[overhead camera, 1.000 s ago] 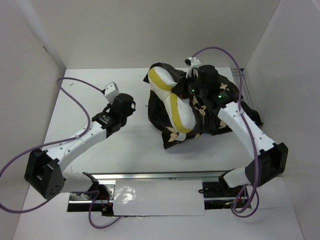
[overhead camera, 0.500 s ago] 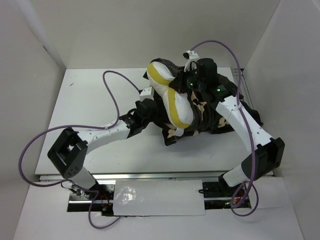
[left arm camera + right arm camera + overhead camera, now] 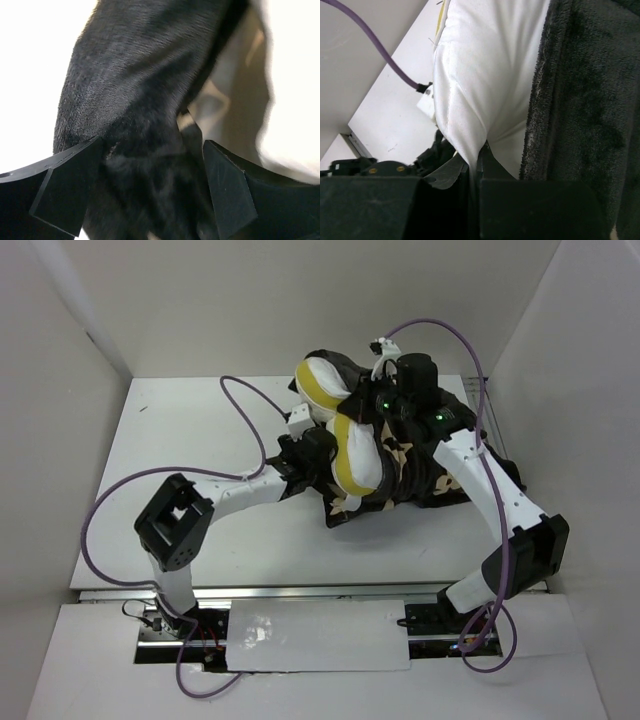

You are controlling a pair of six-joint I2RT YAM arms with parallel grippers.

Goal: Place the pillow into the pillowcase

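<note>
Pillow at upper centre of the overhead view, held up off the white surface by the right pincer. White and puffy, bunched into two bulges, with a yellow band curving over each. Partly wrapped by pillowcase: dark brown-black plush with tan flower motifs, rumpled, spread to the right and lower side. White bulk showing on top, dark fabric around its far, right and lower edges.

Left pincer at left edge of the bundle. Left wrist view: pincer released, jaws wide apart, straddling a fold of pillowcase plush. Pale pillow at right of frame, blurred.

Right pincer at top of the bundle. Right wrist view: pincer clenched on a pinch of white pillow fabric. Stitch line running down the bulge. Dark pillowcase filling right side of frame.
</note>
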